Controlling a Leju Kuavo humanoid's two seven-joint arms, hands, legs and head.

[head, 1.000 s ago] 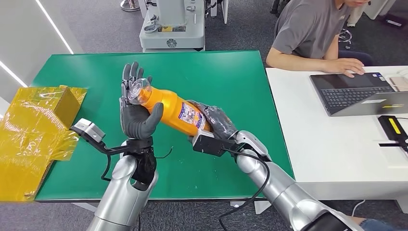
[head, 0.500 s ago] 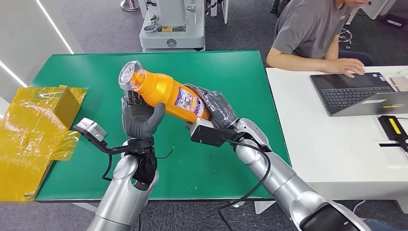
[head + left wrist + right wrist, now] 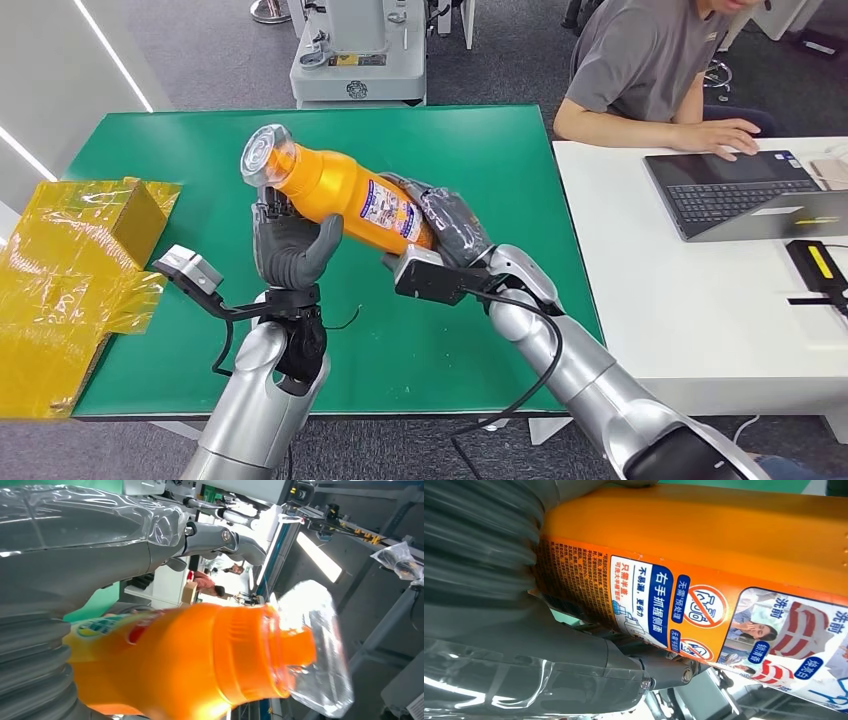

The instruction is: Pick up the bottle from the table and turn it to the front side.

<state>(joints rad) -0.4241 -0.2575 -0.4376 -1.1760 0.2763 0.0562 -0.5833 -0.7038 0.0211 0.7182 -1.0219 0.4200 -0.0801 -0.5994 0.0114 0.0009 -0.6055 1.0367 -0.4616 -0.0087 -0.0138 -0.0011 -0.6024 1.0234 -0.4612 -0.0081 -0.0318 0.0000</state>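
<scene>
Head view: bottle (image 3: 340,190) aloft over green surface (image 3: 480,160), long axis tilted, cap up and toward robot's left, base low toward right. Right hand (image 3: 445,228) wrapped around base end, fingers (image 3: 400,186) grasping label area. Left hand (image 3: 288,243) just under neck, palm up, fingers (image 3: 275,208) spread, apparently touching underside, clasping nothing. Left hand nearer cap, best placed for turning.

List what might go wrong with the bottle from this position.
The right robot hand holds the orange bottle only at its base, tilted above the table, so it might slip. The left robot hand merely cups underneath; a turn could knock the bottle loose.
</scene>
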